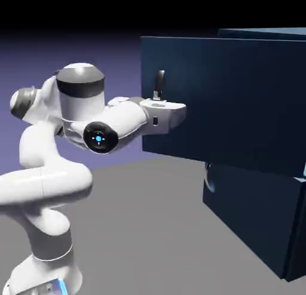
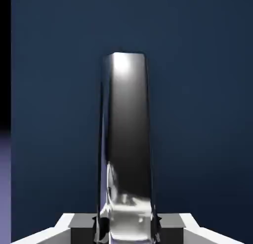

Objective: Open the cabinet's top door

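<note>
I had the hand [image 2: 126, 230] closed on the handle [image 2: 129, 139], one fingertip [image 2: 81, 229] on either side of the shiny metal, with the handle's lower part between them in the hand view. The rest of the handle rose beyond the fingers, against the dark blue of the top door [image 1: 239, 103]. That door stood swung out from the cabinet [image 1: 254, 219], its handle edge toward the exterior view's left, above the lower door. The arm [image 1: 54, 177] reached in from the exterior view's left, and its hand end was up against the door's face around the handle.
</note>
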{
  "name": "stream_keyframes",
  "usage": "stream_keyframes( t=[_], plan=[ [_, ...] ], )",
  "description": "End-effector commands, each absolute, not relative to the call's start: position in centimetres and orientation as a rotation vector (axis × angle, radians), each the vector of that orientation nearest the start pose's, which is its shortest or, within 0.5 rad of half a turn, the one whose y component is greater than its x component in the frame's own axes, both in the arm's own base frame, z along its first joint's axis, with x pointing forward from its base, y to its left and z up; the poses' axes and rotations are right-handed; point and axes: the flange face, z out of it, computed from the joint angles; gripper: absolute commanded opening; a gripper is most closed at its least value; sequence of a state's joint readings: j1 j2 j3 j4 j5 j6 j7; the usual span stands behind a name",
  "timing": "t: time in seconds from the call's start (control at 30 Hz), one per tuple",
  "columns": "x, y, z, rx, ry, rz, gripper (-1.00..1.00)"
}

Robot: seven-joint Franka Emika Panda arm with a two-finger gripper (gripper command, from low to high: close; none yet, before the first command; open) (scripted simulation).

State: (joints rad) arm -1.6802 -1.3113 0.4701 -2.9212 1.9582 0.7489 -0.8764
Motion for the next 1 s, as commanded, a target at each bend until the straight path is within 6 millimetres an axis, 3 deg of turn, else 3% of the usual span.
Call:
stream_keyframes(
  t=[0.0,0.5,0.97],
  plan=[
    [23.5,-9.7,52.7,-1.701,-0.038,-1.176,-1.00],
    [20.8,-20.0,52.7,-1.642,-0.248,-0.986,-1.00],
    [20.7,-30.5,52.7,-1.566,-0.443,-0.794,-1.00]
  ],
)
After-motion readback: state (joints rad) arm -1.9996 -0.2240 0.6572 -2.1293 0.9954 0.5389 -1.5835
